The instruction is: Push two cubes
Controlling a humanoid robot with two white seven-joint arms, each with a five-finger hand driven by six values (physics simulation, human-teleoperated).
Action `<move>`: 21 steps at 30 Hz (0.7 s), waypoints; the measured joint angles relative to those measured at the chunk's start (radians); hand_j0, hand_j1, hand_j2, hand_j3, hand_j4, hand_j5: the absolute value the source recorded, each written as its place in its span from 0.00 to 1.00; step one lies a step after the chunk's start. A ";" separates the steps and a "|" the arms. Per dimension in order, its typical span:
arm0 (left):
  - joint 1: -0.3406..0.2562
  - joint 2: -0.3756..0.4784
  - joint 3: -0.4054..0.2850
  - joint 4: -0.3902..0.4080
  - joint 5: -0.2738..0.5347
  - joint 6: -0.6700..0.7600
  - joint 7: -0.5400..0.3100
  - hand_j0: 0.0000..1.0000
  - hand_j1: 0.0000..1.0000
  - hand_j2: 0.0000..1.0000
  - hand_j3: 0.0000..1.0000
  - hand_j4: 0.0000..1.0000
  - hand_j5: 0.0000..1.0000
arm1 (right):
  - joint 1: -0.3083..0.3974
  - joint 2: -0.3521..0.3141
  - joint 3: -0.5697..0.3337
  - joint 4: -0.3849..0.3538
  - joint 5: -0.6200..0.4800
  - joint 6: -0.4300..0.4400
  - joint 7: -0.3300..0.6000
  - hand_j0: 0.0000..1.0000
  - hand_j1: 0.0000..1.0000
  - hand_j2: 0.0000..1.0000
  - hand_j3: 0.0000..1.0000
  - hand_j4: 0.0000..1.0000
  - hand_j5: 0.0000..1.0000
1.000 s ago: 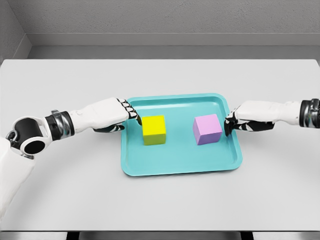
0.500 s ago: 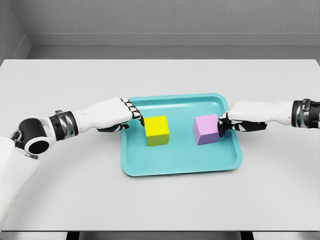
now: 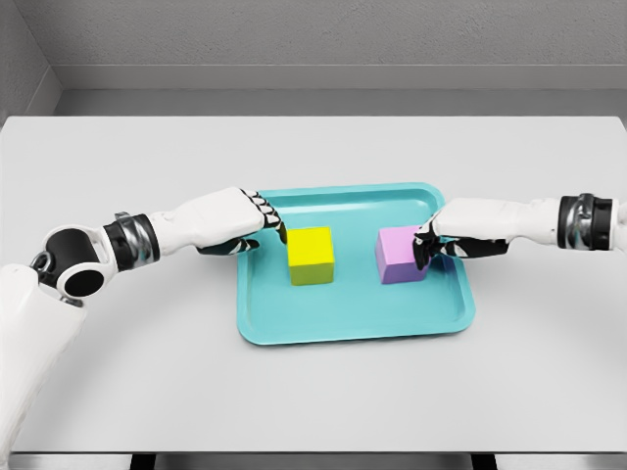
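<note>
Two cubes in teal tray (image 3: 294, 328) on table (image 3: 118, 392): yellow cube (image 3: 312, 255) touching left hand (image 3: 230, 223) fingers, purple cube (image 3: 399, 254) touching right hand (image 3: 460, 235) fingers; both curled, gripping nothing.

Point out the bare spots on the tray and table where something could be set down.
Free: the teal tray's front strip below the yellow cube and purple cube, the narrow gap between the cubes, and the table front and back. Crowded: the tray's sides, where the left hand and right hand press in.
</note>
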 measured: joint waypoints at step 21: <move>0.002 -0.001 -0.002 0.027 -0.027 -0.014 -0.004 0.57 0.57 0.57 0.57 0.57 0.57 | 0.006 -0.030 -0.012 0.044 0.002 -0.063 0.006 0.40 0.40 0.40 0.40 0.40 0.40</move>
